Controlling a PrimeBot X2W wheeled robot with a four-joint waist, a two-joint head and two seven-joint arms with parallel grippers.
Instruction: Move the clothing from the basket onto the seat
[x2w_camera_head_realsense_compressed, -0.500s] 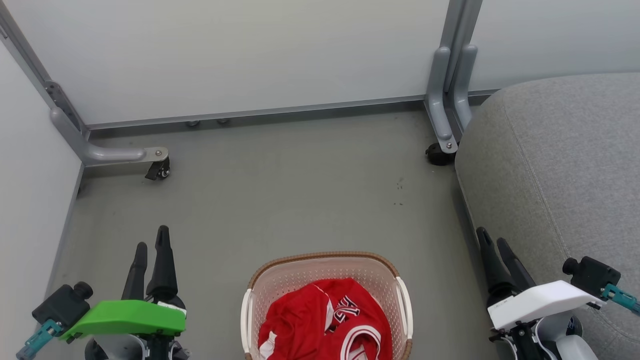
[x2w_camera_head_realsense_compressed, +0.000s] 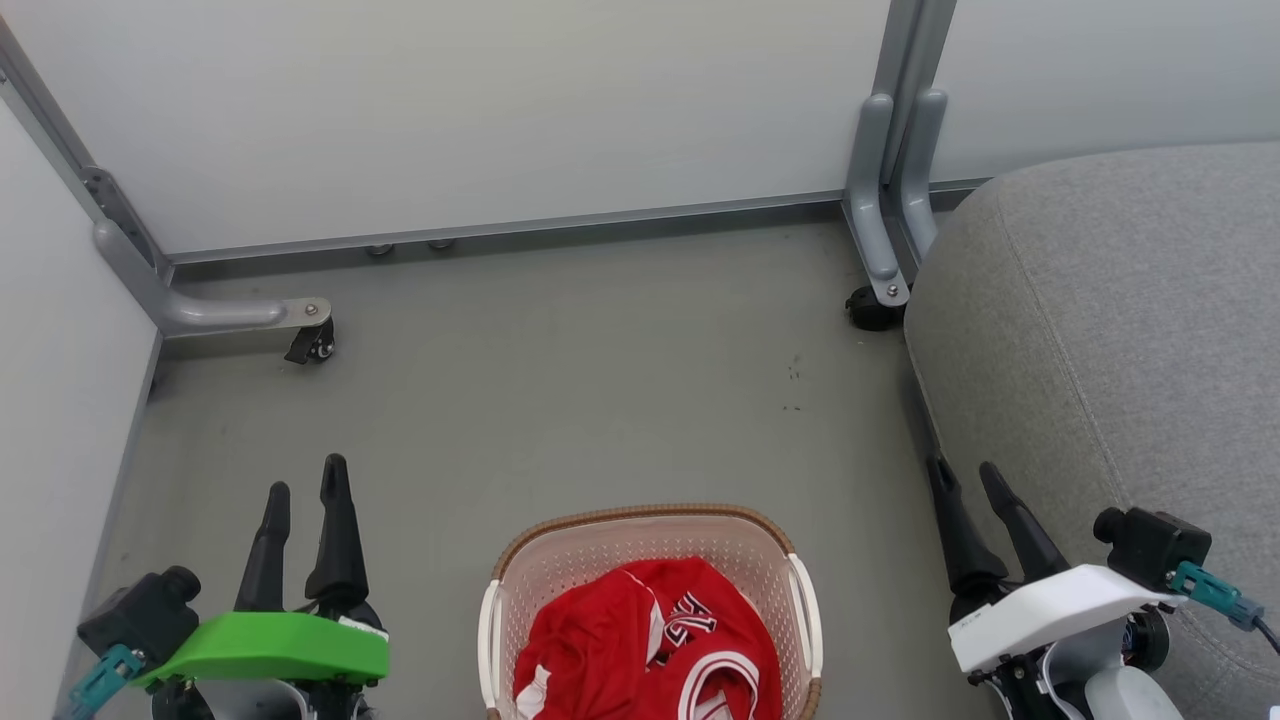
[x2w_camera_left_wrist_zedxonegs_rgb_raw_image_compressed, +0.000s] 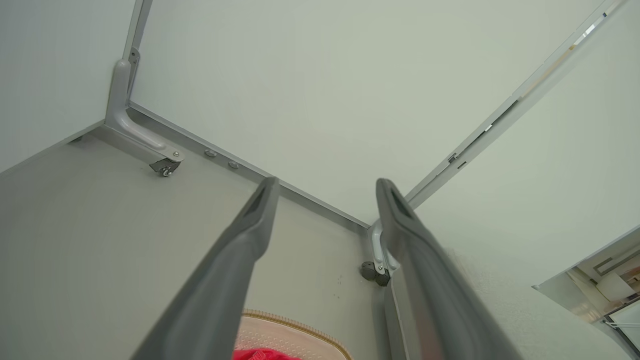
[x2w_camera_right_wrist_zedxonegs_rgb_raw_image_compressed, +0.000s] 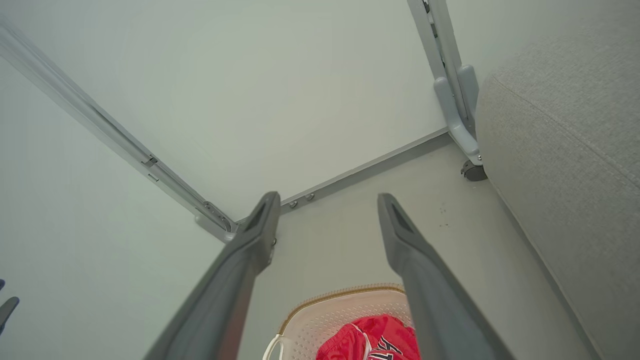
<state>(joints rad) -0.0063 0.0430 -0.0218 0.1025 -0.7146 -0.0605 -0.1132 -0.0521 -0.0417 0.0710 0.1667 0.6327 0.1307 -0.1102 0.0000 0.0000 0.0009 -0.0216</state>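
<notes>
The cream perforated basket (x2w_camera_head_realsense_compressed: 640, 517) with a brown rim stands on the floor at the bottom centre of the head view. The red clothing (x2w_camera_head_realsense_compressed: 630, 640) lies crumpled inside it, with black-and-white lettering and white-striped trim showing. The light-grey seat (x2w_camera_head_realsense_compressed: 1120, 330) takes up the right side. My left gripper (x2w_camera_head_realsense_compressed: 306, 478) hangs open to the left of the basket, and my right gripper (x2w_camera_head_realsense_compressed: 964, 466) hangs open between basket and seat. Both are empty. The right wrist view has its gripper (x2w_camera_right_wrist_zedxonegs_rgb_raw_image_compressed: 328, 196) above the basket (x2w_camera_right_wrist_zedxonegs_rgb_raw_image_compressed: 320, 310), clothing (x2w_camera_right_wrist_zedxonegs_rgb_raw_image_compressed: 370, 340) and seat (x2w_camera_right_wrist_zedxonegs_rgb_raw_image_compressed: 565, 150). The left gripper (x2w_camera_left_wrist_zedxonegs_rgb_raw_image_compressed: 327, 184) is above the basket rim (x2w_camera_left_wrist_zedxonegs_rgb_raw_image_compressed: 295, 322).
Pale partition walls close off the back and left. Their grey metal feet carry casters at the back left (x2w_camera_head_realsense_compressed: 312, 342) and beside the seat's corner (x2w_camera_head_realsense_compressed: 872, 306). Grey floor (x2w_camera_head_realsense_compressed: 600, 380) stretches between the basket and the back wall.
My right gripper has drifted a little to the left, away from the seat, and its fingers are still wide open. The left gripper has shifted slightly. The basket and clothing have not moved.
</notes>
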